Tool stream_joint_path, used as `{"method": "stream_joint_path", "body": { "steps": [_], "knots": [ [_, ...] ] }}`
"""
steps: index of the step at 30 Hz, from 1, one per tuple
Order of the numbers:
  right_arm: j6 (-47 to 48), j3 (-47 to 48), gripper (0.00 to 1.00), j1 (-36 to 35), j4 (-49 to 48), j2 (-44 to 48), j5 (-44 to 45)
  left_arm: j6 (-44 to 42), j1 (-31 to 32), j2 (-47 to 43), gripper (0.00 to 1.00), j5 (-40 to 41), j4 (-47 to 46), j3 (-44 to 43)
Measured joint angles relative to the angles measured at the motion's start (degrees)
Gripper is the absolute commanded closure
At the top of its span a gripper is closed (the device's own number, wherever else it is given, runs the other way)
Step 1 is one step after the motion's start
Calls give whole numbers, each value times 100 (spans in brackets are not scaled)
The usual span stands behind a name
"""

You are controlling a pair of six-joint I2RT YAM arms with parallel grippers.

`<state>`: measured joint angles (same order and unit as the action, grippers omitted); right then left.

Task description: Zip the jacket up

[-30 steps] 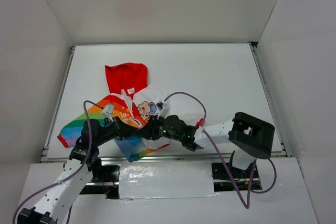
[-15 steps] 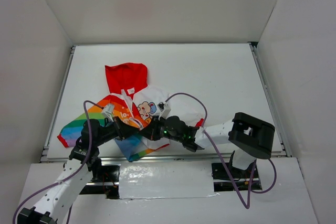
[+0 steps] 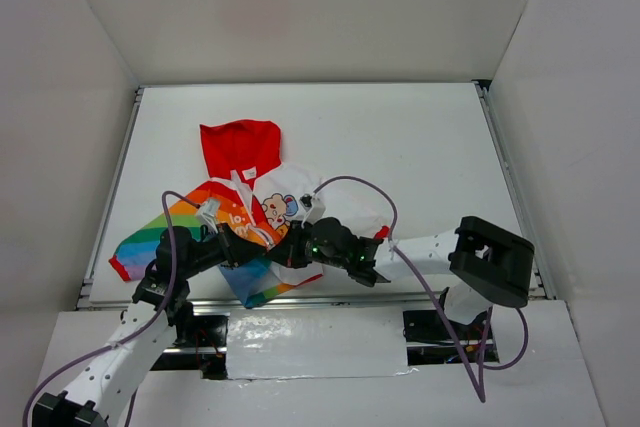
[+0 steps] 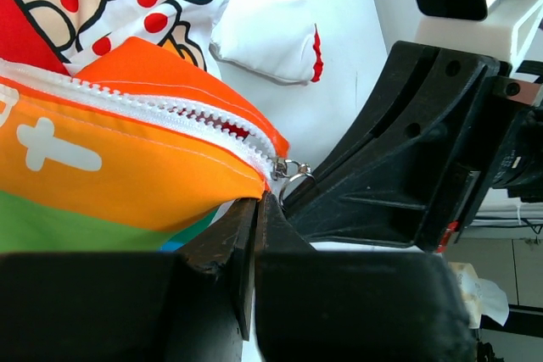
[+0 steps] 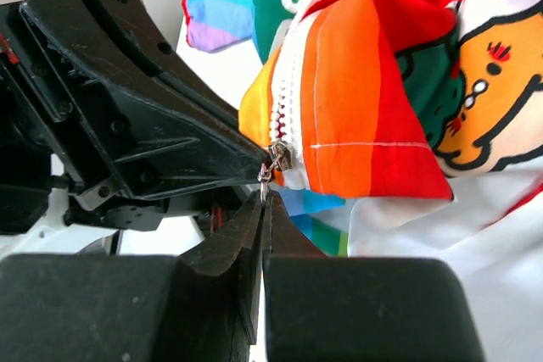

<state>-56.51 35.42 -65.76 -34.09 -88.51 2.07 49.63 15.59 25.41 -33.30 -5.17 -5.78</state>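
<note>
Two tight grips on one jacket (image 3: 225, 212) corner

Pinches the metal zipper pull (image 5: 265, 175) with the right gripper (image 5: 261, 201), jaws pressed together. Clamps the orange hem (image 4: 170, 180) just beside it with the left gripper (image 4: 254, 205), closed on the cloth. Shows the jacket lying on the white table (image 3: 420, 147), left of middle, red hood (image 3: 240, 147) toward the far edge.

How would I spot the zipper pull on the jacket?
Start at the bright jacket on the white table. Follow its white zipper teeth to their end at the orange corner. The pull is the tiny silver metal tab there.
</note>
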Motion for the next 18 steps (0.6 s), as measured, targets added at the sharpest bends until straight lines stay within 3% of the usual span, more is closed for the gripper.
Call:
{"method": "stream_joint_path", "body": {
  "steps": [7, 18],
  "knots": [
    [-332, 444, 100, 205, 713, 105, -778, 2, 9, -24, 100, -85, -138, 26],
    [-1169, 511, 100, 866, 420, -61, -2653, -46, 11, -431, 100, -170, -120, 44]
  ]
}}
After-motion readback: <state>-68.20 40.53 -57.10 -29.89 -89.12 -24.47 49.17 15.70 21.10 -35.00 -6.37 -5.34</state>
